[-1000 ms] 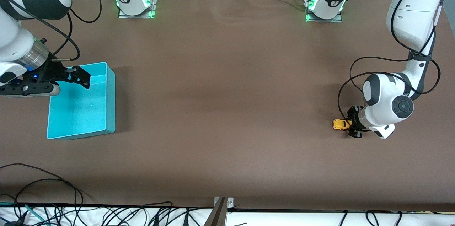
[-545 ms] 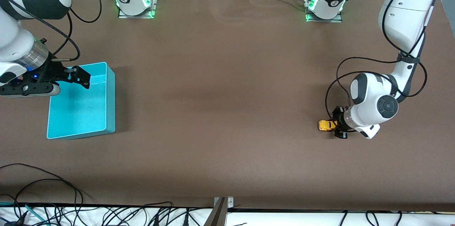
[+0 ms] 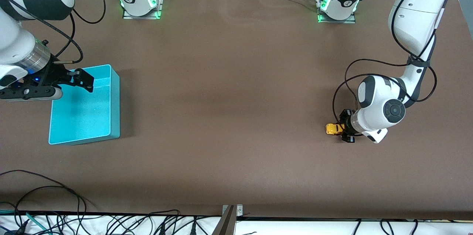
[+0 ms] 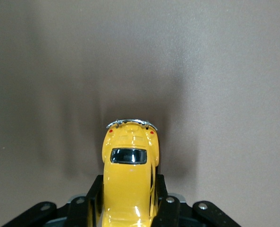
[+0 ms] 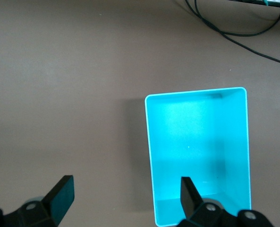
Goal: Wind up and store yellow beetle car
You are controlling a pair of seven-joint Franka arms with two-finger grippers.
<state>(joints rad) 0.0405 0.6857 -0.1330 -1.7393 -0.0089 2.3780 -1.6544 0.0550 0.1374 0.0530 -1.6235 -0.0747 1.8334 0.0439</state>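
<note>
Starting at the right arm's end of the brown table (image 3: 229,116), which is where my front camera view begins, I see a turquoise rectangular bin (image 3: 111,109) sitting flat on the surface. It is open at the top, and nothing shows inside it in either the front view or the right wrist view. My right gripper (image 3: 83,79) hangs over the edge of that bin nearest its own arm, and this arm is waiting. Its two dark fingers (image 5: 62,196) stand wide apart with nothing between them; through the right wrist camera I look straight down between them onto the bin's bright interior and the tabletop beside it.

The broad middle stretch of the table is plain brown covering. Along the top of the front view the two arm bases glow green where they are bolted down, and a tangle of black cables (image 3: 55,205) lies along the table's edge nearest the front camera.

Toward the left arm's end of the table, my left gripper (image 3: 345,128) is down low at the table surface, with the arm bent sharply above it. Its fingers are clamped on the yellow beetle car (image 3: 333,128), gripping the body from both sides. In the left wrist view the car points away from the gripper, its dark window and chrome bumper showing, with about half its body sticking out past the fingers. I cannot tell whether its wheels touch the table.
</note>
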